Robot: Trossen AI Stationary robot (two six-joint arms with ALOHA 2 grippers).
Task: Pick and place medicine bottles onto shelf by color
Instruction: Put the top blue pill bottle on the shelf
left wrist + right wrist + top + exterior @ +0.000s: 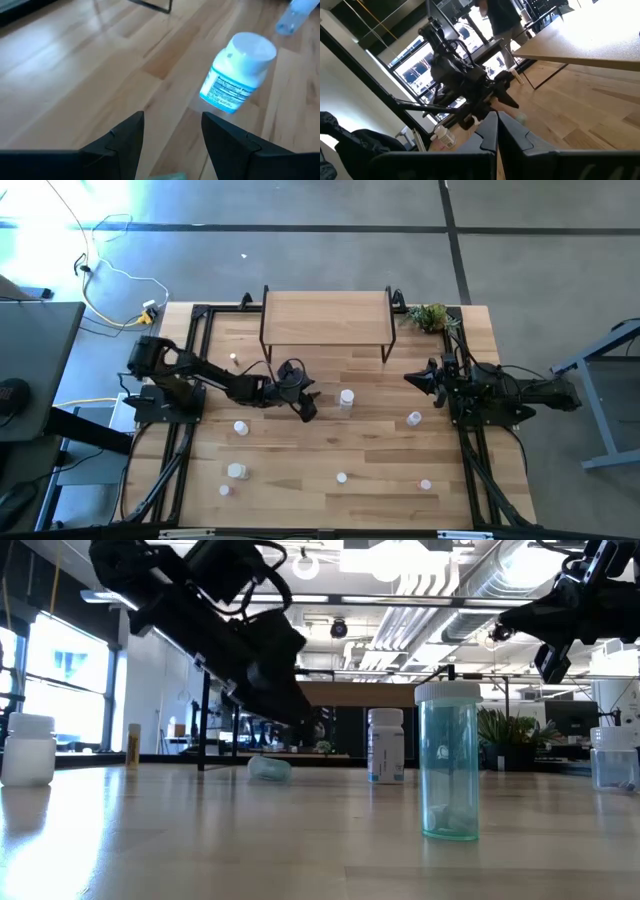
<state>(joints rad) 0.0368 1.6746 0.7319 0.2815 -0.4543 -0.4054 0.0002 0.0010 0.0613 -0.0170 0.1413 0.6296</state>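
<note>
Currently we see our left gripper [309, 406] reaching over the slatted wooden tabletop [380, 460] just below the raised light-wood shelf on black legs [325, 318], its dark fingers [125, 137] spread apart and grasping nothing. At about three o'clock from it, just beside it, stands a white-capped medicine bottle with a printed label [347, 398], with smaller white bottles [240, 428] scattered well apart toward six o'clock. Our right gripper [417, 378] waits at the table's three o'clock edge, fingers pressed together and empty.

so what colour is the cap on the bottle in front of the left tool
White, on the medicine bottle with a blue-tinted label; the left wrist view shows it best.
</note>
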